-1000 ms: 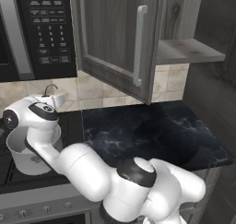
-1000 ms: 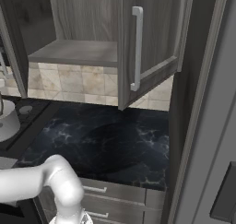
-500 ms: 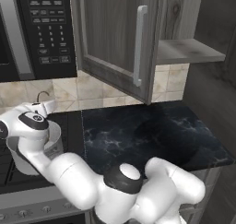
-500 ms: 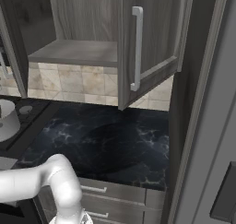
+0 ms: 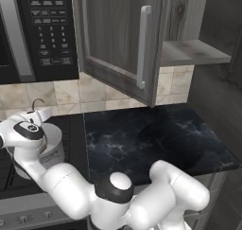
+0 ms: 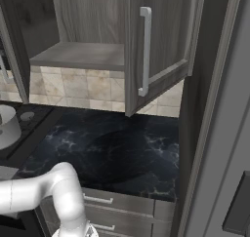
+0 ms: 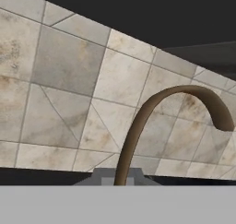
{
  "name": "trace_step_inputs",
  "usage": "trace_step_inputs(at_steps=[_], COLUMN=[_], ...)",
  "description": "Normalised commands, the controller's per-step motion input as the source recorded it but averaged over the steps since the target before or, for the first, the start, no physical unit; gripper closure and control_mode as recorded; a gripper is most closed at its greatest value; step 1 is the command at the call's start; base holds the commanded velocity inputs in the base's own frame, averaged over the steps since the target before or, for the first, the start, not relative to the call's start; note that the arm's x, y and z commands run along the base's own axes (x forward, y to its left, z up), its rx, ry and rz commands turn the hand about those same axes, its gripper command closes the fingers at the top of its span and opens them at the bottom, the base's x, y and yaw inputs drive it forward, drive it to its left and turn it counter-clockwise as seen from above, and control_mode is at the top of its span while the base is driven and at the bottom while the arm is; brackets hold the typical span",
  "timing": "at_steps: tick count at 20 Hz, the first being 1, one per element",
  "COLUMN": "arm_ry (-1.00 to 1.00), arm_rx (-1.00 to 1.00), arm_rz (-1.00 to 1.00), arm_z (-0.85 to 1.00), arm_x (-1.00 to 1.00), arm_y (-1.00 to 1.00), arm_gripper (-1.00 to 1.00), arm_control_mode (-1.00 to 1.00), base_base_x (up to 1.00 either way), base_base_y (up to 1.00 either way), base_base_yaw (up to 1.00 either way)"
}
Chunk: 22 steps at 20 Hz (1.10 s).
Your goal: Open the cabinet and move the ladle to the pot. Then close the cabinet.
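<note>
Rising from your hand, the ladle (image 7: 152, 121) shows its brown handle curving up and over into a hook in front of the beige tiled wall (image 7: 64, 75). In the left base view you can see that same hook (image 5: 37, 102) poking up just above the white wrist, which sits over the pot (image 5: 53, 151). Your gripper (image 7: 115, 181) is pinched together on the ladle handle, which comes up from between the finger tips at the bottom of the hand view.

You will find the pot at the far left on the dark stove top (image 5: 9, 174), partly covered by the arm; its pale rim (image 6: 7, 126) also shows at the left edge of the right base view.

Above the black marbled countertop (image 5: 151, 139), the cabinet (image 5: 123, 44) stands open, its door with the long silver bar handle (image 5: 142, 47) swung outward and a bare shelf (image 6: 78, 55) visible inside. Left of it you have the black microwave (image 5: 42, 30).
</note>
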Motion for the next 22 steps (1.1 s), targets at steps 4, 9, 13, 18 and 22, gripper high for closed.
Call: trace_step_inputs(at_steps=[4, 9, 13, 18, 22], arm_ry=[0.08, 0.08, 0.01, 0.00, 0.00], arm_rx=[-0.01, 0.00, -0.01, 0.00, 0.00], arm_rz=[0.00, 0.00, 0.00, 0.01, 0.00], arm_z=[-0.03, 0.00, -0.09, -0.01, 0.02], arm_x=[0.06, 0.00, -0.02, -0.16, -0.39], arm_y=[0.25, 0.22, 0.14, -0.07, -0.25], arm_gripper=[1.00, 1.00, -1.00, -1.00, -1.00], arm_control_mode=[-1.00, -1.00, -1.00, -1.00, -1.00], base_base_x=[0.00, 0.00, 0.00, 0.00, 0.00], base_base_y=[0.00, 0.00, 0.00, 0.00, 0.00], base_base_yaw=[0.00, 0.00, 0.00, 0.00, 0.00])
